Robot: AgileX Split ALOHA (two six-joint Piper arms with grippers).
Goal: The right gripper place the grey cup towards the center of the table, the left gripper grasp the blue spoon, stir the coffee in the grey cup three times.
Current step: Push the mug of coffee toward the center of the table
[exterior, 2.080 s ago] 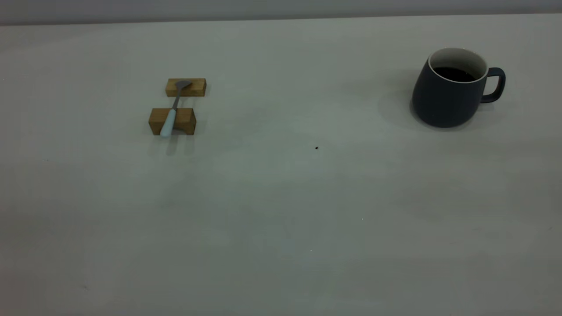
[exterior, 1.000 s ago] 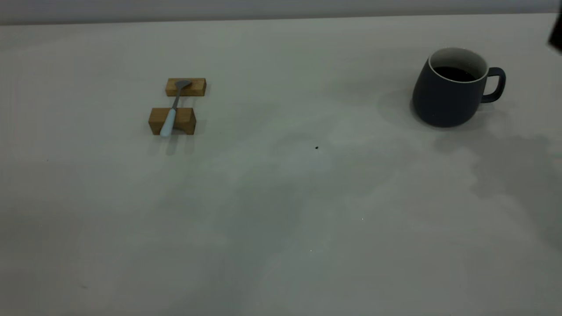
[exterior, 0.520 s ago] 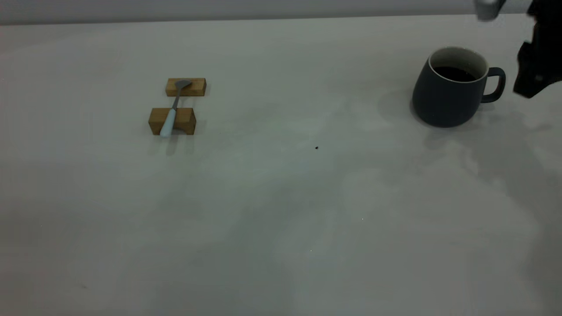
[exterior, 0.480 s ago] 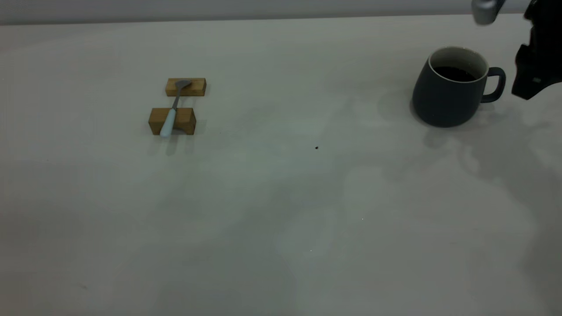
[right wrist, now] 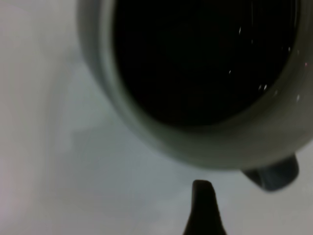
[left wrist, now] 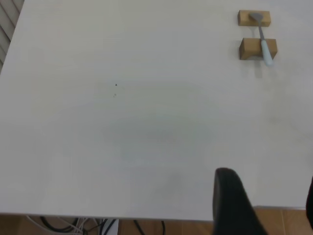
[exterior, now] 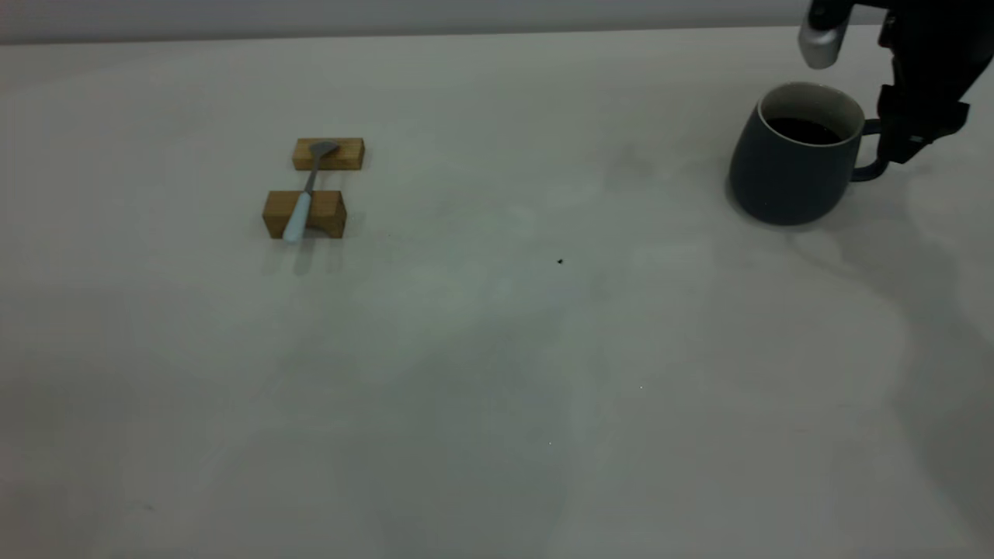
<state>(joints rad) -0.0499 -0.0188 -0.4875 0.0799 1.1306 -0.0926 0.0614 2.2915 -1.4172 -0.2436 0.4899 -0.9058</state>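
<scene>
The grey cup (exterior: 788,175) stands at the table's (exterior: 497,388) far right, its handle (exterior: 876,167) pointing right, dark coffee (exterior: 804,130) inside. My right gripper (exterior: 858,109) hangs open over the cup's handle side, with a silver pad (exterior: 817,43) behind the rim and a black finger (exterior: 905,140) at the handle. In the right wrist view the cup (right wrist: 146,127) and coffee (right wrist: 205,58) fill the picture, one finger (right wrist: 203,210) just off the rim. The blue spoon (exterior: 303,198) lies across two wooden blocks at the left. My left gripper (left wrist: 269,205) is open at the table's edge, far from the spoon (left wrist: 263,41).
Two brown wooden blocks (exterior: 328,154) (exterior: 322,213) carry the spoon, bowl on the far one, handle on the near one. A tiny dark speck (exterior: 560,262) marks the table's middle. The arm's shadow falls on the surface at the right.
The right arm has come in from the upper right and moved left and down to the cup's handle. Cup, spoon and blocks have not moved.
</scene>
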